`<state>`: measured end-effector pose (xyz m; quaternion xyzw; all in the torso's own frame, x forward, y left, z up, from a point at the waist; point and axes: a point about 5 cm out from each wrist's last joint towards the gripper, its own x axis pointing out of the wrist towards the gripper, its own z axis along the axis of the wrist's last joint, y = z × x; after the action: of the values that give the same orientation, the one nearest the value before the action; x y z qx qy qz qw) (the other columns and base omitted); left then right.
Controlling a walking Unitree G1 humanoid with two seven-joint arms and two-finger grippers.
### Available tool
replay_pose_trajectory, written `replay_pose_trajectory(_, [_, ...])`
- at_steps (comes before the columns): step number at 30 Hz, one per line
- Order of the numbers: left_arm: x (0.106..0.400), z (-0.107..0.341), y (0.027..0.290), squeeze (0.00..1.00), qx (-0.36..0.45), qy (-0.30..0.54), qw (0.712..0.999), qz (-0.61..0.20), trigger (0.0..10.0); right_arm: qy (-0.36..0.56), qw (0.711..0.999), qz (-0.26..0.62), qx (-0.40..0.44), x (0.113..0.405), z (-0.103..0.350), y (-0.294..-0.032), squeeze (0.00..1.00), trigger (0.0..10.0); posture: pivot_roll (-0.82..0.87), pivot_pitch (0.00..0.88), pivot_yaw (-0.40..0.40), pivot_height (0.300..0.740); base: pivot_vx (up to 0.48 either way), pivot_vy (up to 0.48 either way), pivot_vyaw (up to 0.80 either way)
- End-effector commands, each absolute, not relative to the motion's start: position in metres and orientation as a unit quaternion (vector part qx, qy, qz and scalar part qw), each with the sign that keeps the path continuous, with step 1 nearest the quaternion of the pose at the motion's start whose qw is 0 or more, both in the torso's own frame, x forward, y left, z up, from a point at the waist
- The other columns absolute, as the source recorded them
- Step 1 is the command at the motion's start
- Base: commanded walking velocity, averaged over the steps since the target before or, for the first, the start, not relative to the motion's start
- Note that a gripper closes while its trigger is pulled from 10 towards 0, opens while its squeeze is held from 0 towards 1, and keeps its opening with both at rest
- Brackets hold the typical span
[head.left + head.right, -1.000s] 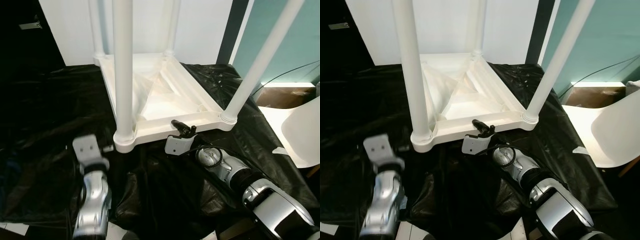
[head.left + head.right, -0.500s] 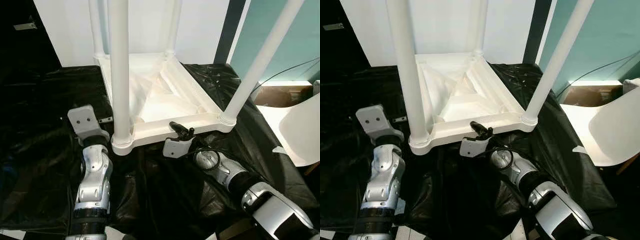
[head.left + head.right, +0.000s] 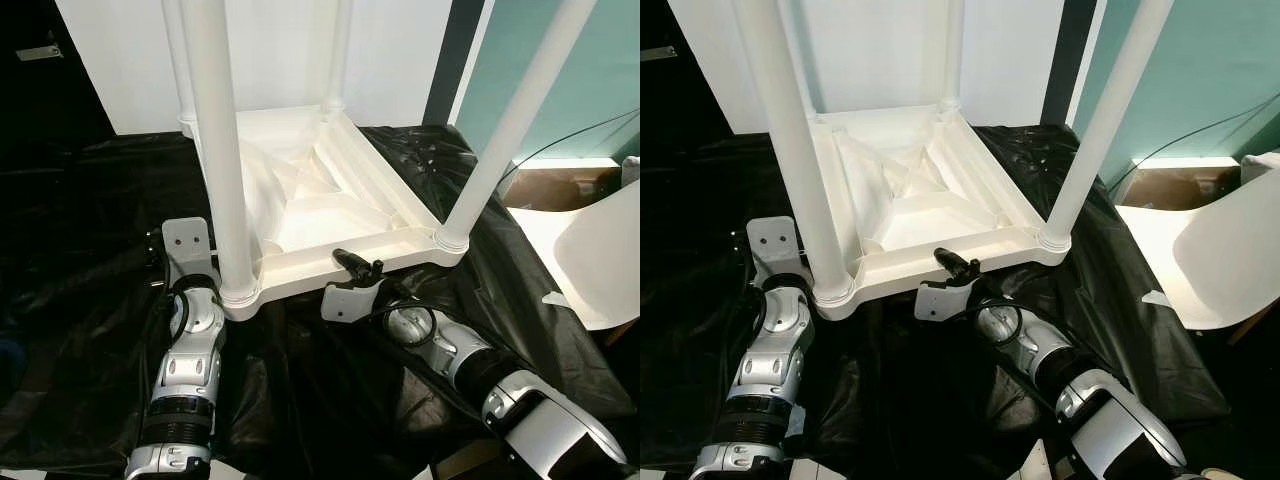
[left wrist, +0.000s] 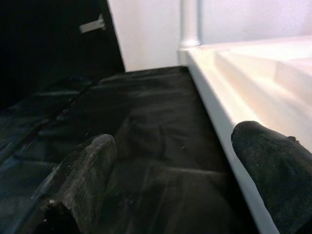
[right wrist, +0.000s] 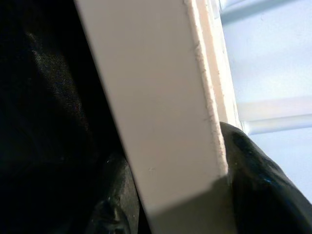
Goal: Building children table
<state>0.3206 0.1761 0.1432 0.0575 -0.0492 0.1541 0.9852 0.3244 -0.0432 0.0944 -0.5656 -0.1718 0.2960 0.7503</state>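
Observation:
A white children's table [image 3: 310, 200] lies upside down on a black plastic sheet [image 3: 90, 270], its legs pointing up. The near left leg [image 3: 220, 170] and near right leg [image 3: 500, 130] stand closest to me. My right gripper [image 3: 354, 270] is at the middle of the near rim [image 3: 400, 246], shut on it. The right wrist view has the white rim [image 5: 156, 112] pinched between the fingers [image 5: 253, 170]. My left gripper [image 4: 180, 161] is open beside the near left corner. One finger [image 4: 273, 165] sits over the table's side edge [image 4: 219, 112], the other over the sheet.
A white chair [image 3: 600, 260] stands at the right, with a brown box [image 3: 570, 192] and a black cable behind it. A white wall [image 3: 130, 60] and a teal wall [image 3: 590, 60] close the back. The crinkled sheet covers the worktop around the table.
My left arm has reached forward from low over the sheet to the table's near left corner. The right gripper has stayed on the near rim. The camera has shifted slightly.

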Motion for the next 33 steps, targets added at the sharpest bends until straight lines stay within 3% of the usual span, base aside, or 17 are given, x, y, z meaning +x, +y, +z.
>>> replay_pose_trajectory(1, [0.32,0.128,0.168,0.0,0.057,-0.012,0.988,0.145,10.0,-0.233,0.785,0.278,-0.502,0.322,0.121,-0.023,0.0,0.0,0.15,0.0,0.019,0.74,0.0,0.0,0.0])
replay_pose_trajectory(8, [0.32,0.126,0.183,0.0,0.045,-0.007,0.981,0.191,10.0,-0.224,0.787,0.273,-0.505,0.324,0.121,-0.026,0.0,0.2,0.14,0.0,0.019,0.74,0.0,0.0,0.0])
replay_pose_trajectory(13, [0.319,0.154,0.179,0.0,0.0,-0.081,0.982,0.168,10.0,-0.203,0.786,0.271,-0.517,0.324,0.114,-0.033,0.0,0.2,0.14,0.0,0.018,0.74,0.0,0.0,0.0])
replay_pose_trajectory(14, [0.315,0.171,0.176,0.0,-0.011,-0.124,0.98,0.157,10.0,-0.187,0.788,0.261,-0.525,0.326,0.11,-0.039,0.0,6.1,0.14,0.0,0.019,0.74,0.0,0.0,0.0])
replay_pose_trajectory(16, [0.314,0.174,0.177,0.0,-0.008,-0.13,0.979,0.157,10.0,-0.183,0.789,0.256,-0.527,0.327,0.109,-0.041,0.0,6.1,0.14,0.0,0.019,0.74,0.0,0.0,0.0])
replay_pose_trajectory(17, [0.313,0.175,0.179,0.0,-0.002,-0.133,0.978,0.16,10.0,-0.177,0.793,0.247,-0.527,0.329,0.11,-0.045,0.0,10.0,0.14,0.0,0.02,0.74,0.0,0.0,0.0])
replay_pose_trajectory(23, [0.311,0.159,0.189,0.0,0.023,-0.096,0.981,0.168,10.0,-0.17,0.807,0.211,-0.525,0.334,0.115,-0.054,0.0,10.0,0.14,0.0,0.019,0.74,0.0,0.0,0.0])
replay_pose_trajectory(33, [0.309,0.141,0.192,0.0,0.035,-0.063,0.983,0.17,10.0,-0.158,0.793,0.197,-0.554,0.331,0.107,-0.061,0.0,10.0,0.13,0.0,0.013,0.74,0.0,0.0,0.0])
